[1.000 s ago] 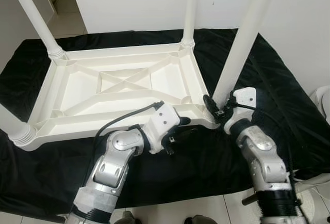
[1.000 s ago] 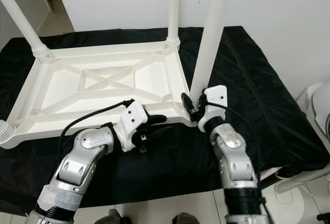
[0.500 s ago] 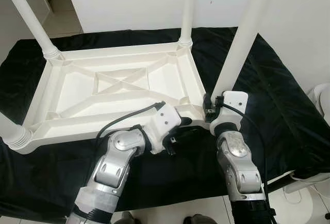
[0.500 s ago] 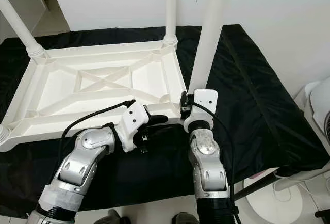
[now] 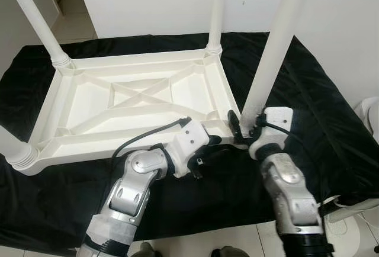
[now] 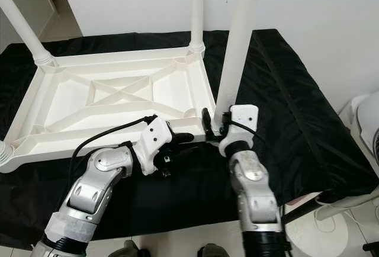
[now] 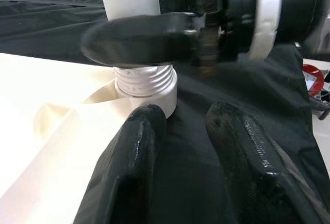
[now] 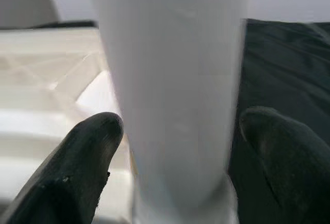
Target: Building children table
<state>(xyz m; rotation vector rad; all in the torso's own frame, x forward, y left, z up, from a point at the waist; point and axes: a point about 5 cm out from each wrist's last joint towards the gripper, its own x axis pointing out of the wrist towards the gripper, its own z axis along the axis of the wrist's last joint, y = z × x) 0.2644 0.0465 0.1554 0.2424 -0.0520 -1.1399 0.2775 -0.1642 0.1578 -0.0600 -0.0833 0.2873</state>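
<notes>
White plastic children's table [image 5: 136, 100], inverted on a black cloth [image 5: 308, 109], ribbed underside up. Four legs; all tops cropped. Right gripper [image 8: 178, 146], fingers spread either side of the near-right leg [image 5: 272, 50], contact unclear. Left gripper [image 7: 180, 146], fingers narrowly parted, empty, beside that leg's threaded base [image 7: 145, 77].

Smooth white plastic tabletop [image 5: 136, 100], matt black cloth [image 5: 320, 115], glossy black fingers [image 7: 129, 172]
</notes>
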